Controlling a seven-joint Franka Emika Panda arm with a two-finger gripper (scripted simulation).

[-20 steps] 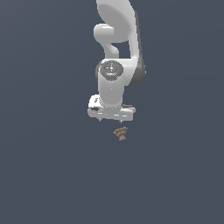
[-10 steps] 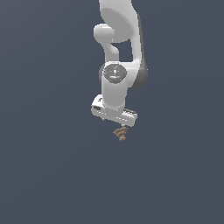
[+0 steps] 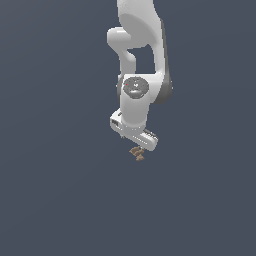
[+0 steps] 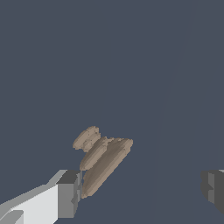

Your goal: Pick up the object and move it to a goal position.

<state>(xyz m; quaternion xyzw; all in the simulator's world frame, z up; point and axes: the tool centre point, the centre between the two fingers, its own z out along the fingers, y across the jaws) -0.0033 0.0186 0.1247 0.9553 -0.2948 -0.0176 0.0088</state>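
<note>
1. Exterior view: the lump (image 3: 137,153) lies just beneath the gripper (image 3: 138,148), on the dark floor.
2. Wrist view: the gripper (image 4: 140,190) gapes wide and holds nothing. The lump (image 4: 101,161) sits beside one finger (image 4: 69,193), off-centre, its long axis slanting across the gap; brown, ridged, layered.

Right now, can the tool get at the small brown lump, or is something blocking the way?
Probably yes. The tool is open and sits right over the brown lump, which lies between the fingers, close to one finger and well away from the other. Nothing else is in the way.
</note>
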